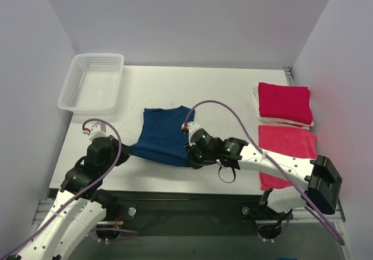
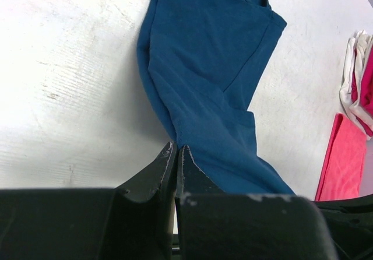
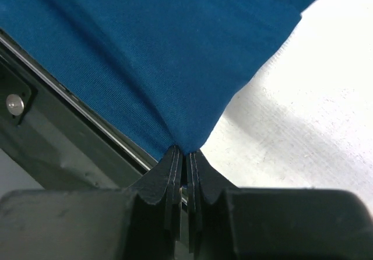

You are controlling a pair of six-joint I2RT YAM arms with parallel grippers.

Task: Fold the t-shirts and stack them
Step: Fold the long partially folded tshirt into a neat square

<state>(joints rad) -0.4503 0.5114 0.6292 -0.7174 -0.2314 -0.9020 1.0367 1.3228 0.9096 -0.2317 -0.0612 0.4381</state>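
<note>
Top external view: navy t-shirt (image 1: 164, 133) lies stretched between your pincers, left gripper (image 2: 176, 154) and right gripper (image 3: 184, 156) each clamped on a near corner. Bites look thin, so a hard tug could slip one out, right beside the table edge (image 3: 76, 100).

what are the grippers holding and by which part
Both pinch the navy t-shirt: left gripper at its near-left corner, right gripper at its near-right corner.

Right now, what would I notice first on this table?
The navy blue t-shirt mid-table, pinched at its near edge by the left gripper and the right gripper. At the right edge, a folded red t-shirt tops a stack and a flat red t-shirt lies nearer; a white mesh basket sits far left.
</note>
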